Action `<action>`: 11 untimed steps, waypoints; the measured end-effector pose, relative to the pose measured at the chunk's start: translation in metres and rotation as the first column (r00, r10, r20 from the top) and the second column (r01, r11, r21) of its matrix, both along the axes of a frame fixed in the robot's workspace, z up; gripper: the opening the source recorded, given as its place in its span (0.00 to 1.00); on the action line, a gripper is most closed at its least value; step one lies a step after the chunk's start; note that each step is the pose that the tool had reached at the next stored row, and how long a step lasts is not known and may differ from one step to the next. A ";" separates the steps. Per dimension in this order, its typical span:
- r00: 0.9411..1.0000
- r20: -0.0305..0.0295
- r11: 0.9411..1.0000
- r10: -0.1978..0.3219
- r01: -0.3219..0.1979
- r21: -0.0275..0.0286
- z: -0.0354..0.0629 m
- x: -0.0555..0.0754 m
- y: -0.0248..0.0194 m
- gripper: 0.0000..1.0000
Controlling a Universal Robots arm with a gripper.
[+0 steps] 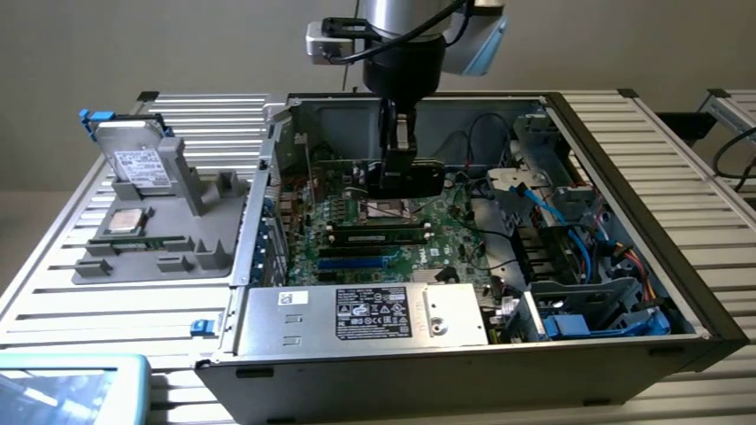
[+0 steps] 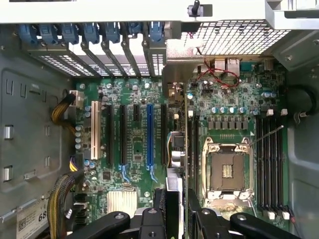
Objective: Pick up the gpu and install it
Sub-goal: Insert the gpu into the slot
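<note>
Arm (image 1: 405, 62) hangs vertical, last link plumb, straight above the gripper (image 1: 402, 156). Silver wrist (image 1: 408, 13) carries a blue end cap (image 1: 487, 44) on one flank. A grey camera housing (image 1: 331, 40) is on the opposite flank, with a black cable (image 1: 390, 49) looped across the front. Gripper body is black and square to the arm axis, fingers pointing straight down. Jaws are closed to a narrow gap, clamped on the gpu (image 1: 405, 180), which hangs upright just under the fingertips. Wrist view: two black fingers (image 2: 160, 211) sit one each side of the card, seen edge-on. Linkage arms (image 2: 107, 224) splay outward to both sides behind them.
</note>
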State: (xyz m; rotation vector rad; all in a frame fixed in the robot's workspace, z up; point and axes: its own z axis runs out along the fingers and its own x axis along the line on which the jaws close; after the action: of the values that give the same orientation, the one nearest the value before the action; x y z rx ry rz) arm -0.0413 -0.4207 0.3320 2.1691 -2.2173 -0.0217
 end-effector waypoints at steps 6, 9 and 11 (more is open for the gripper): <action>1.000 0.000 0.999 0.000 0.000 -0.038 -0.0037 -0.002 0.0010 0.28; 1.000 0.000 0.999 0.000 0.000 -0.041 -0.0067 -0.006 0.0014 0.28; 1.000 0.000 0.999 0.000 0.000 -0.041 -0.0101 -0.006 0.0013 0.28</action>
State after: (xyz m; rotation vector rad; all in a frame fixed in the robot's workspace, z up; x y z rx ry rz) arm -0.0477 -0.4193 0.3219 2.1485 -2.1979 0.0240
